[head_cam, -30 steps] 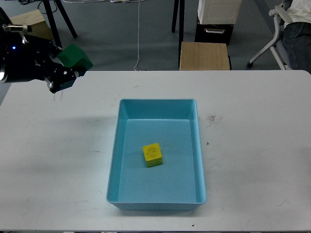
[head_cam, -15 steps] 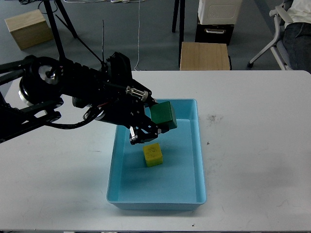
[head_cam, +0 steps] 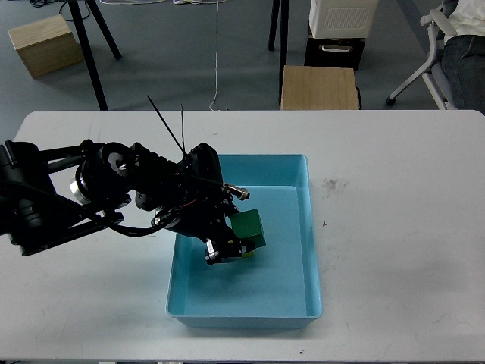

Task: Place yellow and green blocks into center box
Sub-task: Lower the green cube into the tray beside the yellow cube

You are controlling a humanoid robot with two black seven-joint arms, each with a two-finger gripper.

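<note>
A light blue box point(head_cam: 311, 227) sits at the middle of the white table. My left gripper point(head_cam: 231, 241) reaches into the box from the left and is shut on a green block point(head_cam: 250, 227), which is low inside the box. The yellow block point(head_cam: 246, 254) lies on the box floor, mostly hidden under the green block and the gripper; only a sliver shows. I cannot tell whether the green block touches it. My right gripper is out of view.
The white table point(head_cam: 402, 227) spreads to the right of the box. Beyond the far edge stand a wooden stool point(head_cam: 318, 87), a small wooden box point(head_cam: 44, 44) on the floor and an office chair point(head_cam: 436, 45).
My left arm swung in from the far left with the green block, carried it over the box, and has now lowered it down into the box above the yellow block.
</note>
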